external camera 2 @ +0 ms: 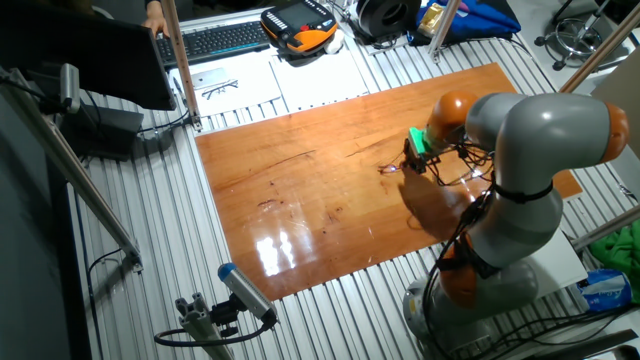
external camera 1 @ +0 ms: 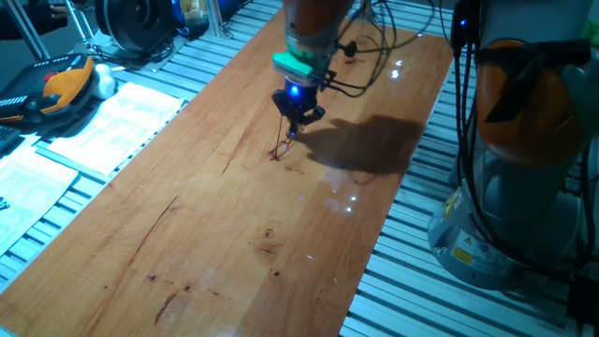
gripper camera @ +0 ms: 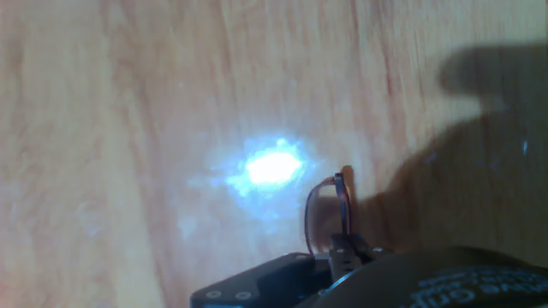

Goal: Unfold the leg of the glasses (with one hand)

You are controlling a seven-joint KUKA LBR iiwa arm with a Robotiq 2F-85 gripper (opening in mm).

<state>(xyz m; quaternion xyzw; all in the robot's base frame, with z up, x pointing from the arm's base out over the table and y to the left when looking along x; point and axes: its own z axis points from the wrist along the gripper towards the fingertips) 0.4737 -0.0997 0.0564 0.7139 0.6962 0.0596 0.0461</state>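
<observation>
Glasses (external camera 1: 281, 150) on table (external camera 1: 215, 234) mid-board, directly under end effector (external camera 1: 293, 131); papers (external camera 1: 112, 126) left

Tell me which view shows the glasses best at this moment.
The hand view: part of the glasses shows in the lower middle, one lens rim curving up from the claw. In one fixed view they are a thin reddish squiggle on the table below the claw. In the other fixed view they are small and faint.
</observation>
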